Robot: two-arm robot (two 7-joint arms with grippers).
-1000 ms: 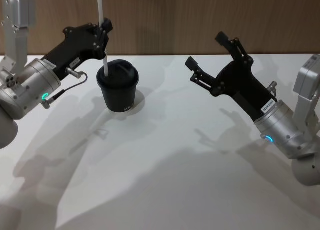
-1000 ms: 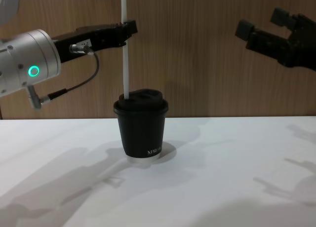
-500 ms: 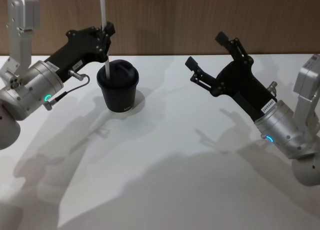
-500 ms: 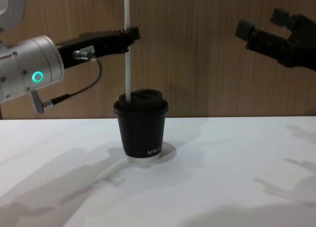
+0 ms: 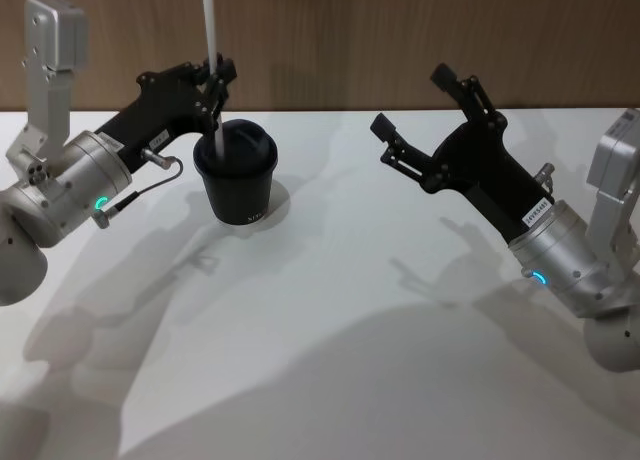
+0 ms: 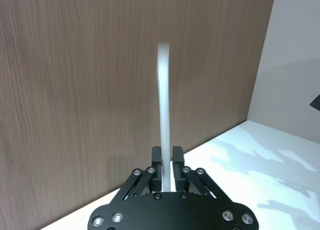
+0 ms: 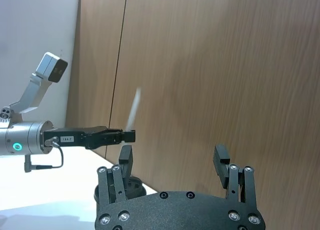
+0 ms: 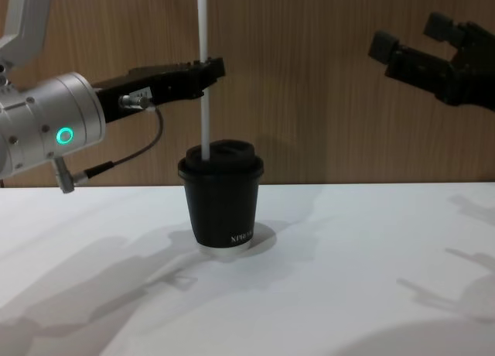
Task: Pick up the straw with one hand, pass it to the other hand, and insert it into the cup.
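Thin white straw (image 8: 204, 70) standing upright, its lower end at the lid of the black cup (image 8: 222, 201).
The left gripper (image 8: 207, 68) pinches its middle; the right gripper (image 5: 415, 115) hangs apart, fingers spread wide.

The straw (image 8: 205, 77) is thin, white and straight; it stands upright with its bottom end at the lid of the cup (image 8: 222, 205); the cup is small and black with a domed lid and stands on the white table (image 8: 348, 278).
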